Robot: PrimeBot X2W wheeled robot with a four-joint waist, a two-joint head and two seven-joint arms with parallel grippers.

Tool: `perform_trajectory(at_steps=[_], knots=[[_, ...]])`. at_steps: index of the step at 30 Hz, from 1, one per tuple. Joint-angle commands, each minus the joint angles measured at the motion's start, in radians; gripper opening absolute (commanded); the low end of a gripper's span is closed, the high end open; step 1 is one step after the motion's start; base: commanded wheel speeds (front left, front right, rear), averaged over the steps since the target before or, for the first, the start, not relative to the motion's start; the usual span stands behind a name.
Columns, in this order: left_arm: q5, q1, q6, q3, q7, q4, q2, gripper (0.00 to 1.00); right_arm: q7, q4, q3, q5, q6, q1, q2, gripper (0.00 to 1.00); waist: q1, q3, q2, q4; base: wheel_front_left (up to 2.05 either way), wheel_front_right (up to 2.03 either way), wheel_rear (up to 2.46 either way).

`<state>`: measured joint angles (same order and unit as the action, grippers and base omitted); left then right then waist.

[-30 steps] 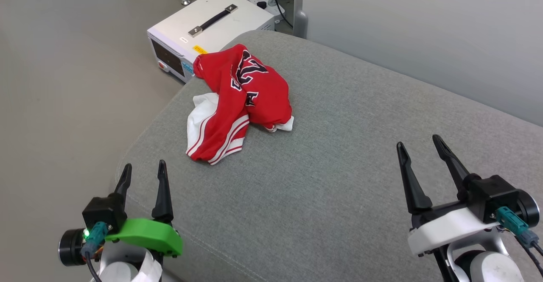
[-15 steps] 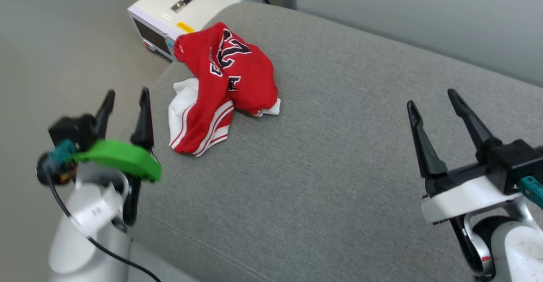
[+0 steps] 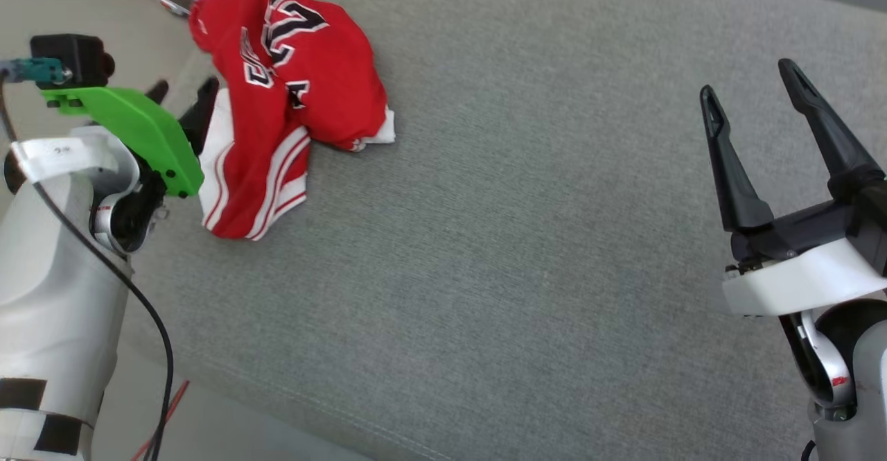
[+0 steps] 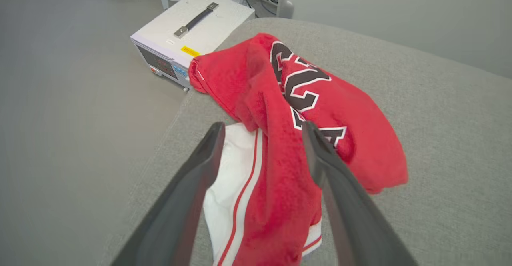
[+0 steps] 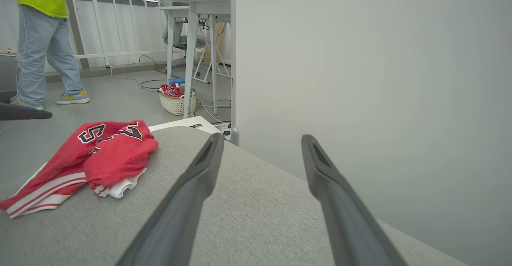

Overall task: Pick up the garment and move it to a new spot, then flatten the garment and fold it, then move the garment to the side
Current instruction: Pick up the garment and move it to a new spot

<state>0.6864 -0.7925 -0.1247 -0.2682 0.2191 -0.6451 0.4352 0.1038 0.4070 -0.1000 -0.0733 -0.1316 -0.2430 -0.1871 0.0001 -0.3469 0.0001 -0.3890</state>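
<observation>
Garment [image 3: 326, 80] lies crumpled in a heap on the grey cushion [image 3: 520, 239], close to the cushion's rounded far-left corner as your head camera sees it. The red body is bunched on top with the black, white-outlined lettering facing up. White cloth with red stripes spreads out from under it on the side nearer the robot.

Your left gripper [image 3: 183, 90] sits at the garment's left edge with its fingers [image 4: 192, 186] spread wide and nothing held. In your left wrist view the two dark fingers frame the heap: one lies over the white striped cloth, the other over the red body just beside the lettering. The tips are clear of the cloth and do not touch it.

Your right gripper [image 3: 747, 80] is well apart from the garment, over bare cushion on the right. Its fingers are also wide apart and empty. Your right wrist view looks across the cushion toward a pale wall [image 5: 360, 58], with the garment low at that view's left.

Surroundings:
- A white box with a black handle [image 4: 192, 22] stands on the floor [image 4: 60, 98] just beyond the cushion's corner, right behind the garment.
- A person in a yellow-green top and blue jeans [image 5: 44, 38] stands on the floor far behind.
- A white basket [image 5: 176, 102] holding something red sits further back
</observation>
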Motion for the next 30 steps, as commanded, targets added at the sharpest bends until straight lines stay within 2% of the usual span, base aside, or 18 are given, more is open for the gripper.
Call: perform_trajectory(at_steps=[1, 12, 13, 14, 15, 16, 18, 23, 30], knots=[[0.023, -0.024, -0.006, -0.027, 0.049, -0.045, 0.01, 1.0, 0.008, 0.01, -0.001, 0.001, 0.001, -0.022, -0.008, 1.0, -0.0001, -0.097, -0.0001, 0.062, 0.0, 0.0, 0.0], [0.208, -0.06, -0.006, -0.138, 0.294, -0.281, -0.008, 1.0, 0.039, 0.031, 0.003, -0.007, 0.001, -0.058, -0.037, 1.0, -0.0001, -0.197, -0.0001, 0.096, 0.0, 0.0, 0.0], [0.264, -0.043, -0.006, -0.151, 0.394, -0.348, -0.03, 0.48, 0.043, 0.033, 0.009, -0.009, 0.001, -0.054, -0.041, 1.0, -0.0001, -0.201, -0.0001, 0.097, 0.0, 0.0, 0.0], [0.274, -0.041, -0.006, -0.154, 0.415, -0.363, -0.036, 0.38, 0.044, 0.033, 0.011, -0.01, 0.001, -0.053, -0.041, 1.0, -0.0001, -0.201, -0.0001, 0.097, 0.0, 0.0, 0.0], [0.281, -0.04, -0.006, -0.157, 0.417, -0.373, -0.04, 0.09, 0.045, 0.033, 0.012, -0.011, 0.001, -0.053, -0.04, 1.0, -0.0001, -0.2, -0.0001, 0.097, 0.0, 0.0, 0.0], [0.283, -0.038, -0.006, -0.16, 0.409, -0.377, -0.043, 0.0, 0.046, 0.033, 0.014, -0.011, 0.001, -0.053, -0.04, 1.0, -0.0001, -0.2, -0.0001, 0.097, 0.0, 0.0, 0.0], [0.301, -0.026, -0.006, -0.166, 0.415, -0.39, -0.059, 0.0, 0.047, 0.031, 0.016, -0.011, 0.001, -0.055, -0.04, 1.0, -0.0001, -0.193, -0.0001, 0.095, 0.0, 0.0, 0.0], [0.282, -0.033, -0.006, -0.184, 0.243, -0.388, -0.04, 0.0, 0.036, 0.007, 0.022, -0.013, 0.001, -0.051, -0.029, 1.0, -0.0001, -0.14, -0.0001, 0.084, 0.0, 0.0, 0.0], [0.208, -0.087, -0.006, -0.179, -0.115, -0.369, 0.012, 0.0, -0.009, -0.042, 0.038, -0.015, 0.001, -0.011, 0.01, 1.0, -0.0001, -0.021, -0.0001, 0.073, 0.0, 0.0, 0.0]])
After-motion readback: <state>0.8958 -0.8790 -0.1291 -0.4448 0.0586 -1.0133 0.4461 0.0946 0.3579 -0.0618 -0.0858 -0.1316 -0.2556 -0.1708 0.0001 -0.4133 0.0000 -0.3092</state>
